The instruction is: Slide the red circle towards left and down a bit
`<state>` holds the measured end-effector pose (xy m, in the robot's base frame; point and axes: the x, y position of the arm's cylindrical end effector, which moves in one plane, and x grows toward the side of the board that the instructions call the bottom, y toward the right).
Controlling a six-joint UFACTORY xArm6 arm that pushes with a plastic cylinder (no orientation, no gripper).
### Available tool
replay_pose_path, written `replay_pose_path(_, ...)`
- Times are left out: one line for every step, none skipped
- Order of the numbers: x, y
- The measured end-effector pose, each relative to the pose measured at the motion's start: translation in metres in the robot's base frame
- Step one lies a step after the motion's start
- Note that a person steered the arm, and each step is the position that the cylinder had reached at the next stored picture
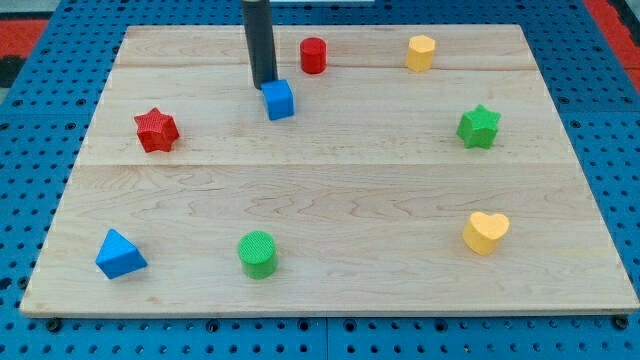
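Note:
The red circle (314, 54), a short red cylinder, stands near the view's top, a little left of centre, on the wooden board (330, 190). My tip (264, 84) is at the lower end of the dark rod, down and to the left of the red circle, with a gap between them. The tip is right at the upper left edge of the blue cube (279, 99), seemingly touching it.
A red star (156, 129) lies at the left. A blue triangle (119, 254) and a green circle (258, 253) lie at the bottom left. A yellow block (421, 51) is at the top right, a green star (479, 126) at the right, a yellow heart (486, 232) at the lower right.

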<state>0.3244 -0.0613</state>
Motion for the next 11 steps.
replay_pose_path(0.067, 0.034)
replay_pose_path(0.058, 0.029)
replay_pose_path(0.028, 0.083)
replay_pose_path(-0.011, 0.101)
replay_pose_path(-0.046, 0.097)
replay_pose_path(-0.080, 0.072)
replay_pose_path(-0.095, 0.016)
replay_pose_path(-0.098, -0.024)
replay_pose_path(-0.121, -0.055)
replay_pose_path(-0.069, -0.046)
replay_pose_path(-0.034, -0.019)
